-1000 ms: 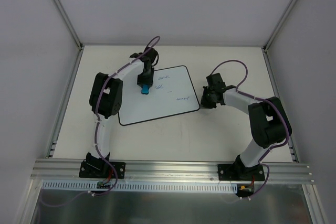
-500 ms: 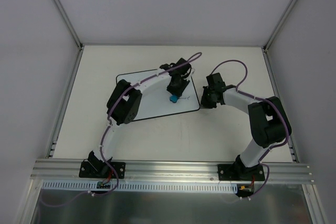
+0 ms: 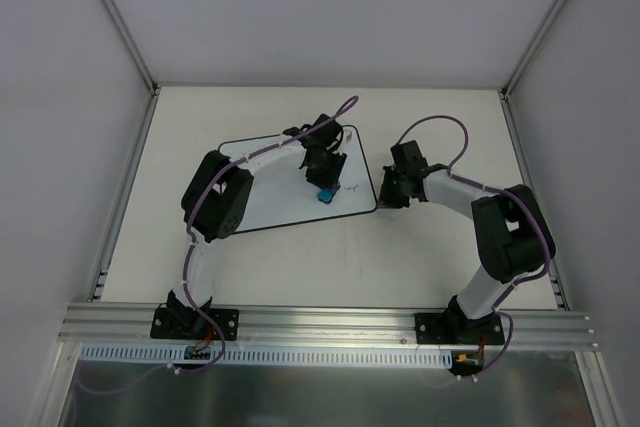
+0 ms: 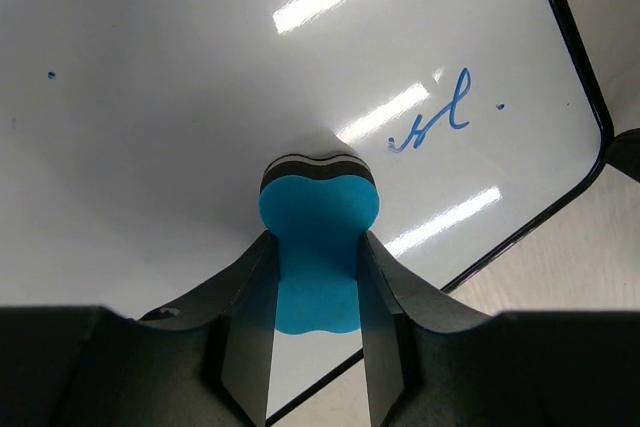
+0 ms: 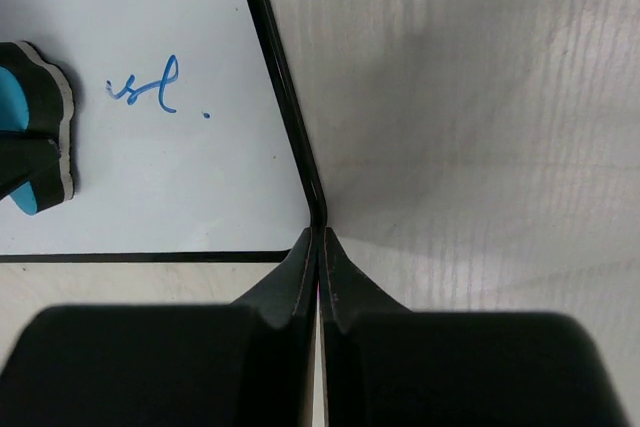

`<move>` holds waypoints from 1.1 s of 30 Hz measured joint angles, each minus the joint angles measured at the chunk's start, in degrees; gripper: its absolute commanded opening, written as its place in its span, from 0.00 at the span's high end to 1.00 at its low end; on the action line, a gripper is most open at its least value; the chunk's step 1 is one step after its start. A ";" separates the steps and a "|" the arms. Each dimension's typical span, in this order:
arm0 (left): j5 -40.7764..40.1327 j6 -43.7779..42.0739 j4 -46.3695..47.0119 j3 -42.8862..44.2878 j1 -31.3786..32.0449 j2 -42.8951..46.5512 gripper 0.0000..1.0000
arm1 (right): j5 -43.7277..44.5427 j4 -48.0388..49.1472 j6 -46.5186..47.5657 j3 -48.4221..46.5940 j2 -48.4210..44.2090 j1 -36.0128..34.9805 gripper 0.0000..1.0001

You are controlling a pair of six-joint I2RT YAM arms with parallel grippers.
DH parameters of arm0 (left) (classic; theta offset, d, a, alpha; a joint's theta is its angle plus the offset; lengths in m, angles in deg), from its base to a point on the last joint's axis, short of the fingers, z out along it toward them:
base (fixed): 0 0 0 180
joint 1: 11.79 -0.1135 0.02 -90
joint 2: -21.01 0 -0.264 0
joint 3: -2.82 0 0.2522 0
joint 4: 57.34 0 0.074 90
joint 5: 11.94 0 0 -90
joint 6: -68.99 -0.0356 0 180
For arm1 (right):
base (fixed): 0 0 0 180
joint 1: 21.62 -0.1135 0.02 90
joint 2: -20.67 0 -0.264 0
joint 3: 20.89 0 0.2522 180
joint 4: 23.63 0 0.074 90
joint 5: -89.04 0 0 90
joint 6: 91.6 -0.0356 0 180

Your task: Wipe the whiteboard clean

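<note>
On the table (image 3: 400, 257), the board (image 3: 280, 182) lies flat: thin, stiff, light, likely slippery, best pinned at an edge. Right gripper (image 5: 318, 239) pinches its corner; left gripper (image 4: 318, 247) clamps the eraser (image 4: 318, 202).

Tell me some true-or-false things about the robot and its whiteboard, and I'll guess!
1. The left jaws hold a blue eraser. True.
2. The whiteboard is wiped completely clean. False: a blue scribble sits near its corner.
3. The right jaws are wide open. False: they are pinched shut at the whiteboard's corner.
4. The blue eraser is pressed against the whiteboard. True.
</note>
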 measured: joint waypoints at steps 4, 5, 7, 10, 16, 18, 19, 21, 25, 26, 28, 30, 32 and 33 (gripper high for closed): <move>0.24 1.57 2.89 -7.15 0.02 4.13 1.00 | -1.05 1.01 -0.44 2.34 -1.73 -0.83 1.00; 0.24 1.95 3.39 -8.79 0.04 5.18 1.00 | -1.33 1.18 -0.61 3.26 -2.47 -1.16 1.00; 0.39 2.75 3.78 -12.50 0.07 7.78 1.00 | -1.75 1.09 -0.83 4.94 -4.02 -1.92 1.00; 0.44 3.45 4.13 -17.40 0.42 11.28 1.00 | -2.38 0.85 -1.07 7.10 -6.08 -3.21 1.00; -1.18 4.46 1.81 -22.14 0.72 15.63 1.00 | -1.81 -2.01 -0.90 9.27 -8.72 -3.87 0.82; -2.60 5.31 -0.37 -21.84 0.63 15.87 1.00 | -1.16 -2.49 -0.55 9.31 -9.31 -3.85 0.74; -3.39 5.60 -1.57 -21.27 0.35 15.85 1.00 | -0.85 -2.60 -0.28 9.31 -9.66 -3.85 0.73; -5.81 6.01 -3.76 -19.78 -0.52 15.43 1.00 | -0.33 -2.78 0.55 9.25 -10.38 -3.85 0.73; -11.34 6.40 -6.78 -14.12 -3.93 12.68 1.00 | 0.28 -3.39 2.43 7.21 -10.54 -3.85 0.72; -12.66 6.38 -7.04 -12.35 -4.83 11.93 1.00 | 0.31 -3.43 2.95 6.49 -10.47 -3.85 0.72; -14.53 6.36 -7.52 -8.90 -6.32 10.54 1.00 | 0.33 -3.41 4.20 4.44 -9.81 -3.85 0.70; -16.13 6.34 -7.76 -5.07 -7.82 8.83 1.00 | 0.33 -3.04 5.40 2.12 -8.48 -3.85 0.69; -17.29 6.29 -7.65 -1.97 -9.16 7.37 1.00 | 0.31 -2.34 6.40 -0.04 -6.64 -3.85 0.67; -17.55 6.27 -7.85 -0.57 -9.64 6.64 1.00 | 0.31 -2.01 6.73 -0.79 -5.81 -3.85 0.66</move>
